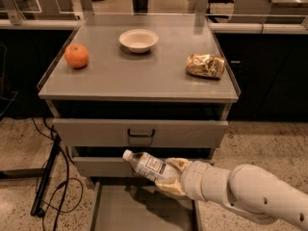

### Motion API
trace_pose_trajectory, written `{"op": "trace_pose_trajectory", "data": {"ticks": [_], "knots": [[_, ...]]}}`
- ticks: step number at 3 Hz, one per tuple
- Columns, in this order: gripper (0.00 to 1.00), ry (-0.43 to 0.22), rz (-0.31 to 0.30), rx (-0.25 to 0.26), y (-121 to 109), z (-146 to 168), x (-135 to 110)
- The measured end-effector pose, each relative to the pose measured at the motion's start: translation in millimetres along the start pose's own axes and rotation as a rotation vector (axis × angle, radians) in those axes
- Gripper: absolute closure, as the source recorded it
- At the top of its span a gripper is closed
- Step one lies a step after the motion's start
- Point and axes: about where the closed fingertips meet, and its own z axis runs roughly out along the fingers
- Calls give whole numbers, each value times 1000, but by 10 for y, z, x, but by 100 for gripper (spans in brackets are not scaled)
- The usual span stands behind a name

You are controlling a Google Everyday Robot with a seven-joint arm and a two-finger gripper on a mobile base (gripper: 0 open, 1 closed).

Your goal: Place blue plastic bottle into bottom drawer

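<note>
My gripper [166, 175] is shut on the blue plastic bottle [147, 165], a small clear bottle with a white cap and a printed label. I hold it tilted, cap up and to the left, in front of the middle drawer. It hangs above the bottom drawer [120, 213], which is pulled out at the foot of the cabinet and shows a flat grey floor. The white arm [245, 191] comes in from the lower right.
On the cabinet top [139, 78] lie an orange [76, 55], a white bowl [138, 39] and a crumpled gold foil bag [205, 65]. The top drawer [139, 133] with its dark handle is pulled out a little. Black cables [48, 177] trail on the floor to the left.
</note>
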Motion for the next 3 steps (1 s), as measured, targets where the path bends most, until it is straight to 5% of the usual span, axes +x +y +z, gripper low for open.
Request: {"op": "trace_pose_trajectory", "data": {"ticks": [1, 3], "knots": [[100, -16, 48, -22, 5, 122, 211], [100, -1, 45, -58, 142, 373, 377]]}}
